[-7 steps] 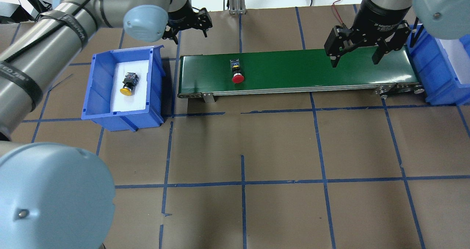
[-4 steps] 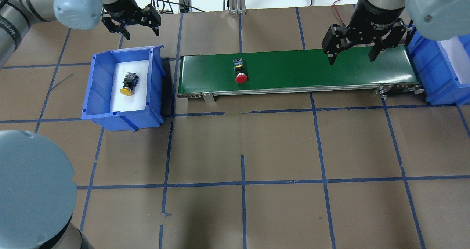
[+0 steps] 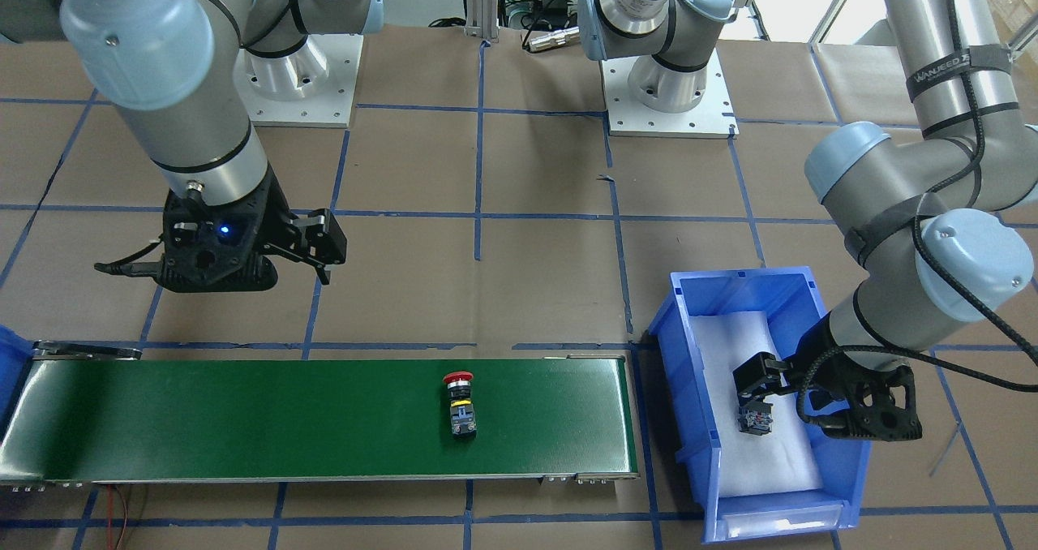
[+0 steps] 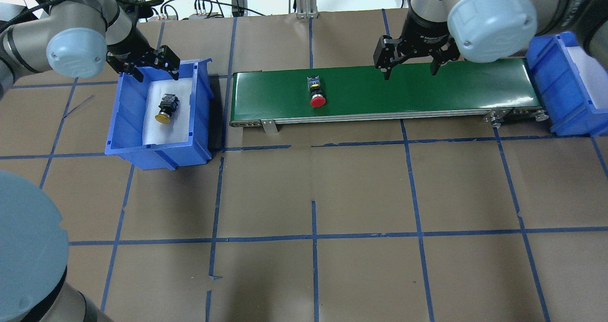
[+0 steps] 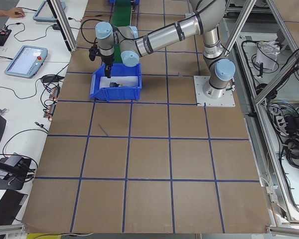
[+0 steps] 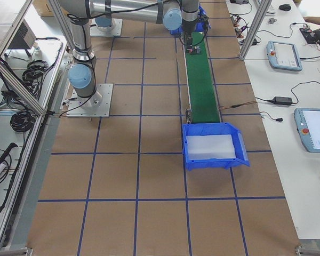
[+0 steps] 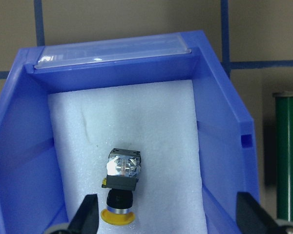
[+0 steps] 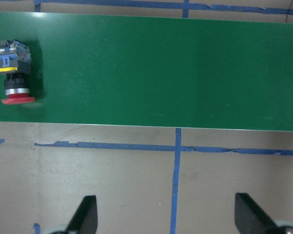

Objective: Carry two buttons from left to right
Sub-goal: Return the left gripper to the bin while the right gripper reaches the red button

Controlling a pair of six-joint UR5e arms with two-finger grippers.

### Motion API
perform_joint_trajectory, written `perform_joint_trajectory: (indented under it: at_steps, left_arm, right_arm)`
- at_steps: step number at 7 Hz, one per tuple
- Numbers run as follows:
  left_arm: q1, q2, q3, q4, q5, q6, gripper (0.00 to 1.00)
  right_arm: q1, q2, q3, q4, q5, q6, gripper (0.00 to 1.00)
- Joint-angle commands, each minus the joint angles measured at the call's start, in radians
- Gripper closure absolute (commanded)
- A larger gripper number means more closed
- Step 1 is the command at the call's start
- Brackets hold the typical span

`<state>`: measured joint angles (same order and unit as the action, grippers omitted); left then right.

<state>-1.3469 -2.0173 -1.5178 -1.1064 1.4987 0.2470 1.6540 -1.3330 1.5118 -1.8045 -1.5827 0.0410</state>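
Though small, probably light and stiff in the grip: yellow-capped push-button switch (image 7: pixel 122 187) with black collar and blocky grey body, hard plastic by the look, not soft anywhere. Domed cap smooth and rounded, so likely to slip or roll under pressure. Better taken across the flat sides of the block body or at the collar. Clear rear housing perhaps the less sturdy part, so modest squeeze only. Same judgement for the red mushroom-capped push-button switch (image 4: pixel 317 91).

Yellow one lying on its side on the white foam pad (image 4: pixel 178 127) inside the blue plastic bin (image 4: pixel 156 148) at the left of the brown paper-covered counter (image 4: pixel 313 194), cap pointing toward the robot. Over the far part of that bin, left gripper (image 4: pixel 156 73), jaws spread wide and holding nothing. Seen from the left wrist, switch placed between the two fingertips but off-centre, close to one of them; no contact visible. Small sideways correction probably needed before closing.

Red one resting on its side on the long green conveyor belt (image 4: pixel 427 91), in the half nearer the left bin, cap likewise toward the robot. Above the belt's far edge, right gripper (image 4: pixel 410 71), jaws wide apart and empty, well apart from the red switch and further toward the second blue bin (image 4: pixel 551 94) at the belt's right end.
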Motion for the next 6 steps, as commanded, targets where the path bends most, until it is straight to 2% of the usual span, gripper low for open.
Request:
perform_joint_trajectory:
  at_steps: [1,2,4,5,6]
  left_arm:
    - [0.032,-0.008,-0.039,0.03,0.0,0.018,0.06]
    - [0.034,-0.011,-0.063,0.049,0.0,0.015,0.1]
    - [0.031,-0.04,-0.067,0.051,0.002,0.009,0.1]
    - [0.025,-0.046,-0.068,0.051,0.002,0.008,0.15]
    - [0.025,-0.049,-0.076,0.049,0.002,0.008,0.16]
  right_arm:
    - [0.024,0.128,-0.101,-0.038,0.006,0.059,0.0]
    - [0.058,0.206,-0.183,-0.041,0.006,0.066,0.0]
    - [0.124,0.352,-0.299,-0.064,0.0,0.164,0.0]
    - [0.141,0.397,-0.323,-0.076,0.003,0.193,0.0]
    - [0.141,0.419,-0.326,-0.099,0.004,0.207,0.0]
